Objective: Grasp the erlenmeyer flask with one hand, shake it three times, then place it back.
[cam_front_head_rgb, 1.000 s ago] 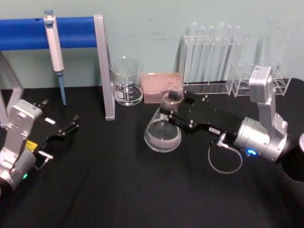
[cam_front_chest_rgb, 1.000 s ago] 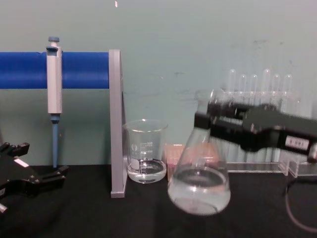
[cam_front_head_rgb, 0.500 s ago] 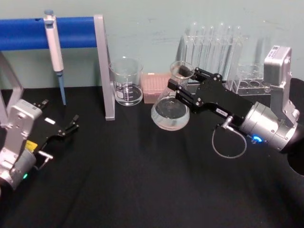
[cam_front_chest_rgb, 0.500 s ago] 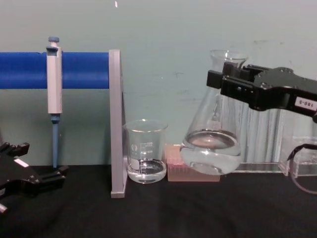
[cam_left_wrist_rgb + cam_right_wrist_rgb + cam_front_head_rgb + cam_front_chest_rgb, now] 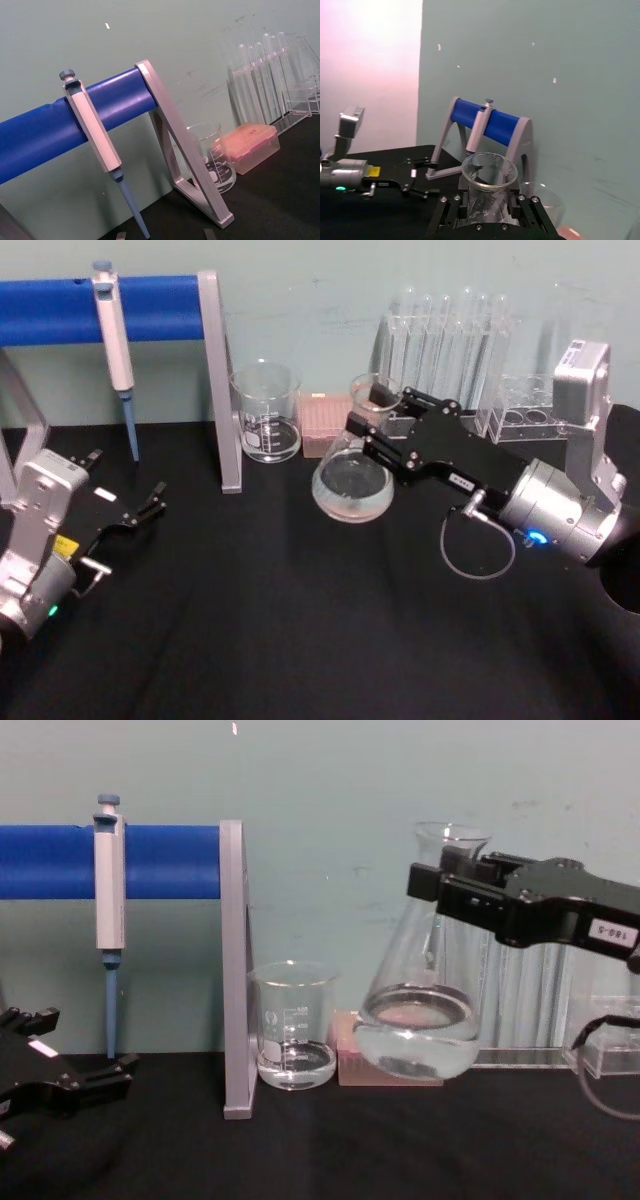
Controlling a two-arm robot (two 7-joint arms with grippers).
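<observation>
The erlenmeyer flask (image 5: 352, 485) (image 5: 418, 1020) (image 5: 489, 187) is clear glass with some liquid in its wide base, and it hangs in the air above the black table, tilted slightly. My right gripper (image 5: 372, 420) (image 5: 445, 890) (image 5: 487, 207) is shut on its narrow neck, reaching in from the right. Far to the left, low over the table, my left gripper (image 5: 150, 502) (image 5: 120, 1070) sits parked with its fingers spread wide and nothing between them.
A glass beaker (image 5: 266, 412) (image 5: 294, 1025) (image 5: 214, 157) stands left of the flask, beside a pink tip box (image 5: 328, 423). A blue-barred stand (image 5: 218, 380) holds a pipette (image 5: 115, 340). Test tube racks (image 5: 450, 360) line the back wall.
The right gripper lifted the flask off the table, up and toward the back wall, then brought it slightly down and left. The liquid has sloshed. The left arm has not moved.
</observation>
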